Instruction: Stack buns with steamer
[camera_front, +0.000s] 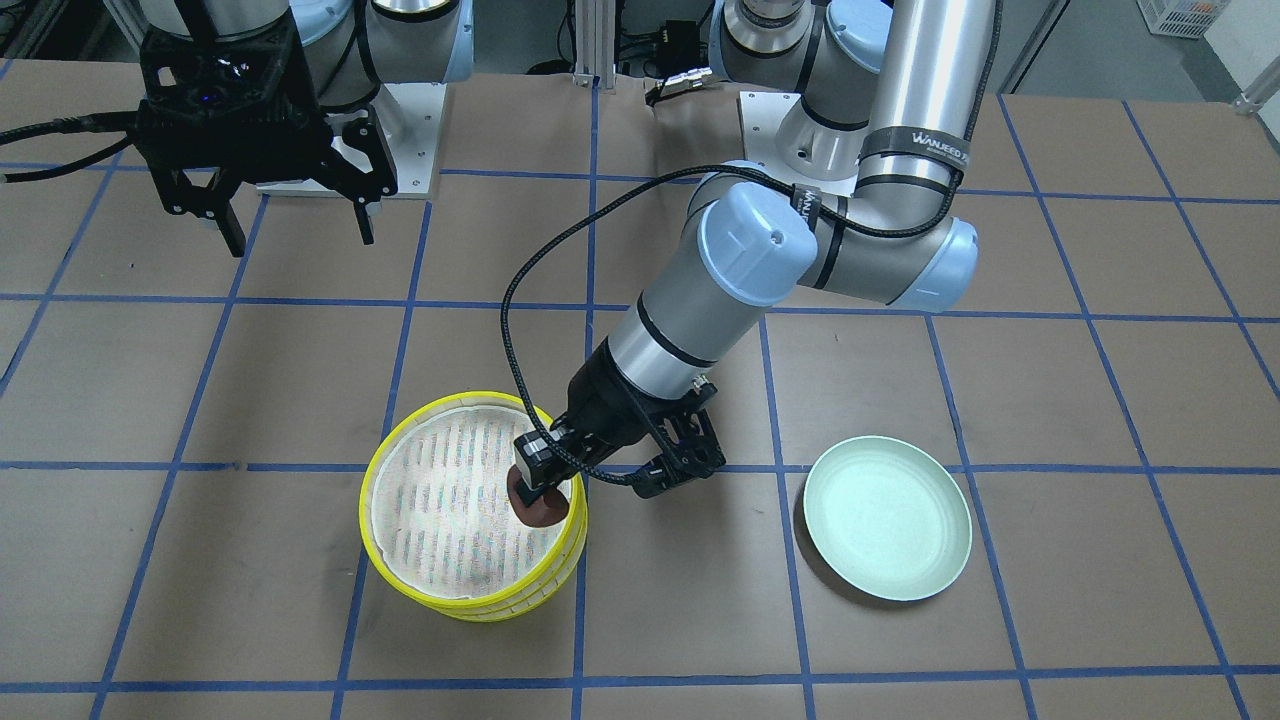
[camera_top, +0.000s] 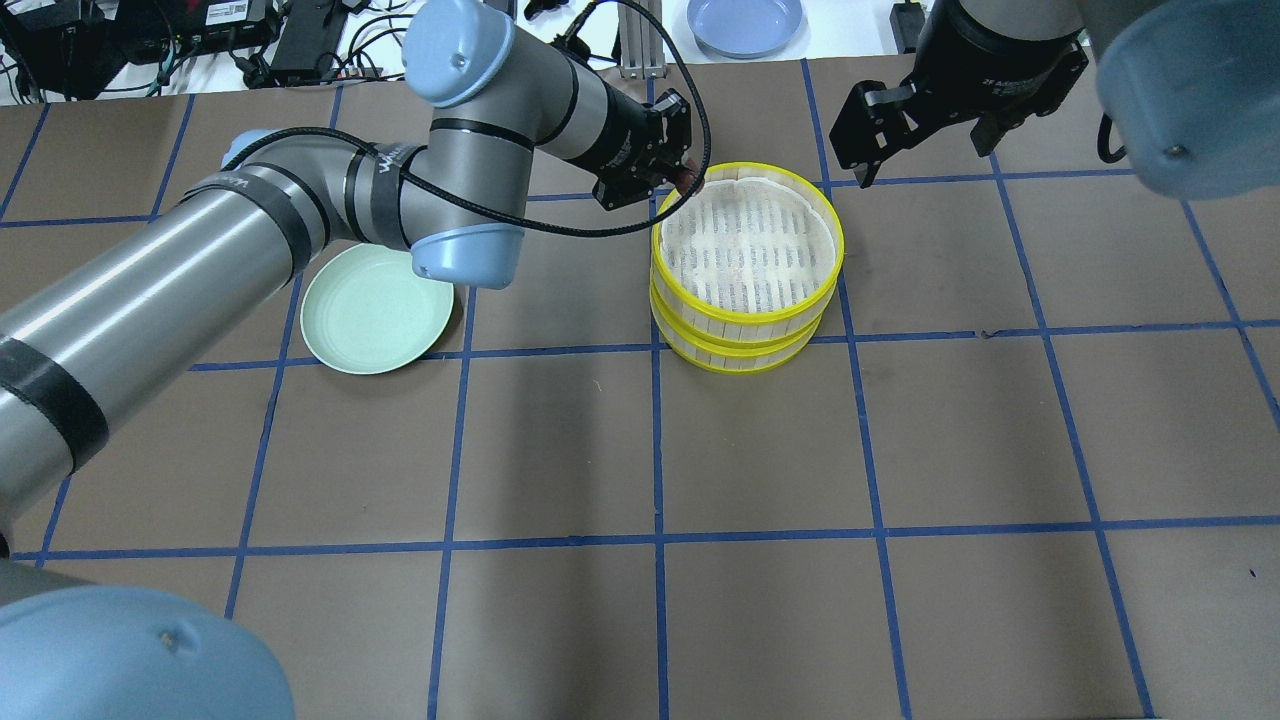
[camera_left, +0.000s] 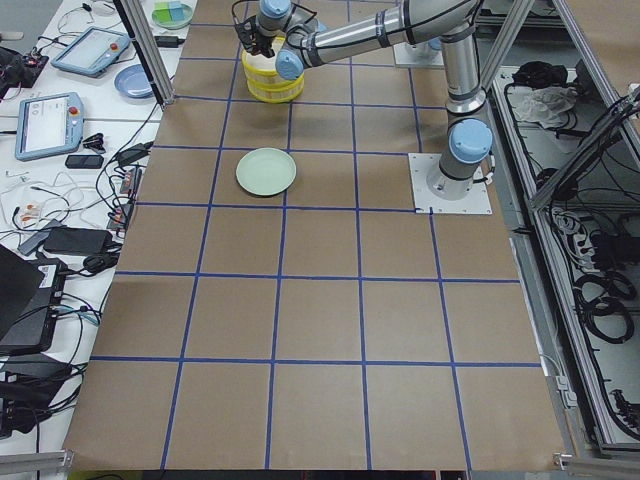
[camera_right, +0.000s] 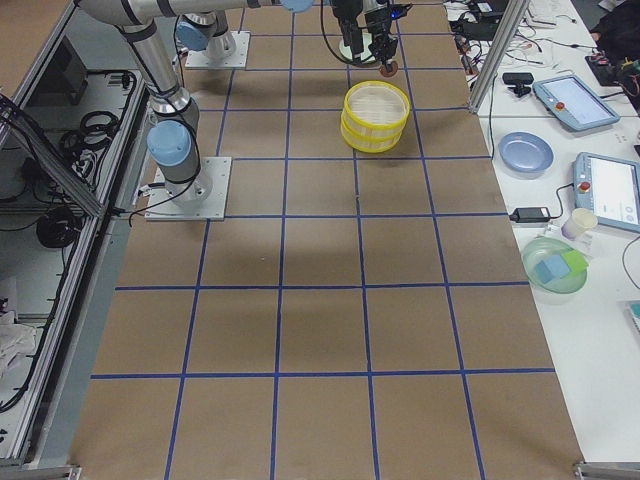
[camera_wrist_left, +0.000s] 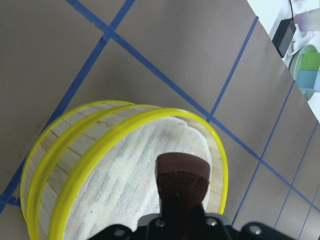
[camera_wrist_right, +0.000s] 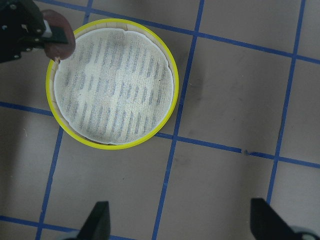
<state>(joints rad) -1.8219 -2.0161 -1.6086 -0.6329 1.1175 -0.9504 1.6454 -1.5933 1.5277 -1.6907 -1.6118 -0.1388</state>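
- The left gripper (camera_front: 548, 488) is clamped on the brown bun (camera_front: 540, 512). It holds the bun over the steamer (camera_front: 366, 500) right at the rim on the plate side, not over the middle. The steamer stands nearer the table's (camera_front: 700, 600) operator edge than its robot edge.
- A release here may drop the bun on the yellow rim. From there it could roll off onto the table instead of settling on the cloth (camera_wrist_right: 115, 95).
- The wrist is tilted. If it goes lower, a finger could knock the rim and shift the upper tier, which seems only to rest on the lower one.
- The bun may cling to one finger when the jaws part and be dragged back out as the arm lifts.
- The cable (camera_front: 510, 330) loops close to the steamer and might catch its edge.
- The right gripper (camera_front: 300, 235) hangs with jaws apart and empty near the robot edge, well away. It is a hazard only if it moves in.
- The white bun shows in no view, so I cannot tell where it is. The plate (camera_front: 885, 520) is bare.
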